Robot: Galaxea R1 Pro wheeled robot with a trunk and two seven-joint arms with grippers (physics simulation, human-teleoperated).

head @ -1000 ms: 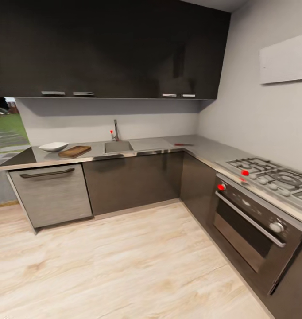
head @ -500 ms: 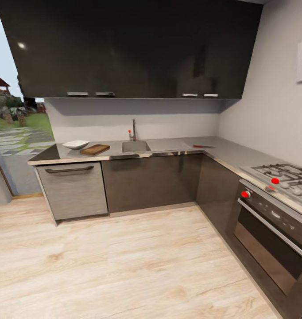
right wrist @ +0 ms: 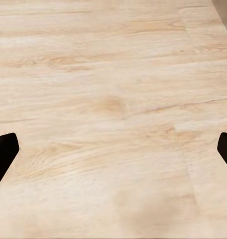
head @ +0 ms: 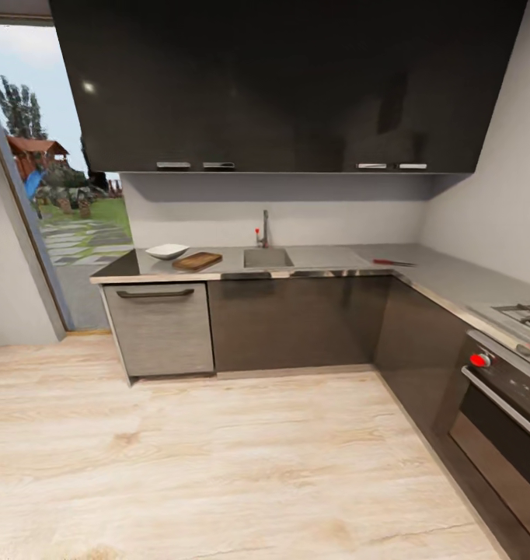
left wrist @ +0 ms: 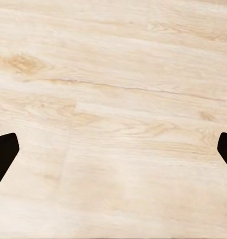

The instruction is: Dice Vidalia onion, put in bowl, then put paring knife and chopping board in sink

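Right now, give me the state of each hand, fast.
Left hand: open, fingertips wide apart, nothing between them, wooden floor beyond.
Right hand: open, fingertips wide apart, holding nothing, same floor beyond.

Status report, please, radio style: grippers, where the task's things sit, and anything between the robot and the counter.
Both grippers open, empty, over wood floor. Bowl and chopping board on countertop left of sink; paring knife to its right. Onion not discernible. Nothing blocks the approach.

Bare wooden floor lies open between the robot and the counter. On the counter, bowl and chopping board crowd the end left of the sink; the paring knife lies well right. Dark upper cabinets overhang the counter, and the oven flanks the right side.
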